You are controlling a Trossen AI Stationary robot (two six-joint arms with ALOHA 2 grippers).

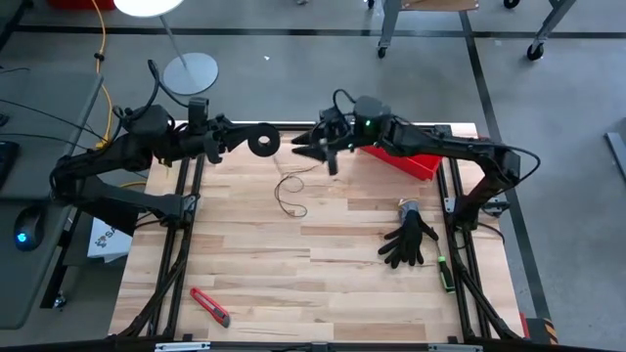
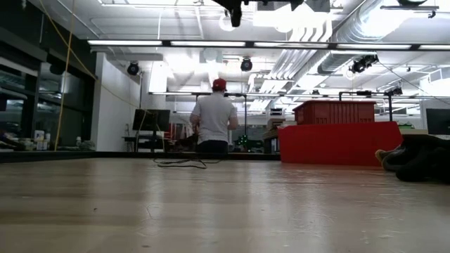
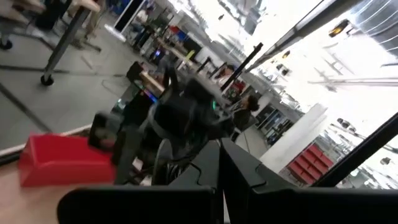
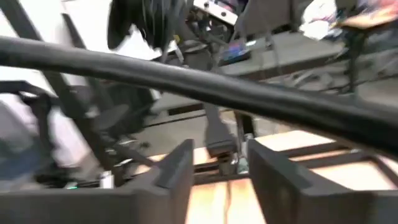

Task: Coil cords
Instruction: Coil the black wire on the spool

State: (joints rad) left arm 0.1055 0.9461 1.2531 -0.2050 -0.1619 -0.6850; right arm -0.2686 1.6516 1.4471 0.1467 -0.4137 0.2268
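The thin dark cord (image 1: 288, 194) lies in a loose loop on the wooden table's far middle, also seen in the low view (image 2: 180, 163). One strand rises from it toward the grippers. The round black spool (image 1: 262, 140) hangs above the table's far edge at the tip of my left gripper (image 1: 245, 140), which is shut on it. My right gripper (image 1: 309, 149) stands just right of the spool, level and pointing at it. In its wrist view the right gripper (image 4: 227, 171) is open with nothing between its fingers, and the spool (image 4: 146, 25) shows blurred beyond. My left gripper holds the spool at its left rim (image 1: 251, 140), fingers level and coming from the table's left. The spool is lifted clear of the table with its flat face up. The gripper itself hides how the fingers meet the rim.
A red bin (image 1: 413, 162) stands at the far right under the right arm. A black glove (image 1: 409, 242) and a small grey thing (image 1: 407, 207) lie at the right, a red knife (image 1: 210, 306) near left. A person (image 2: 214, 118) stands beyond the table.
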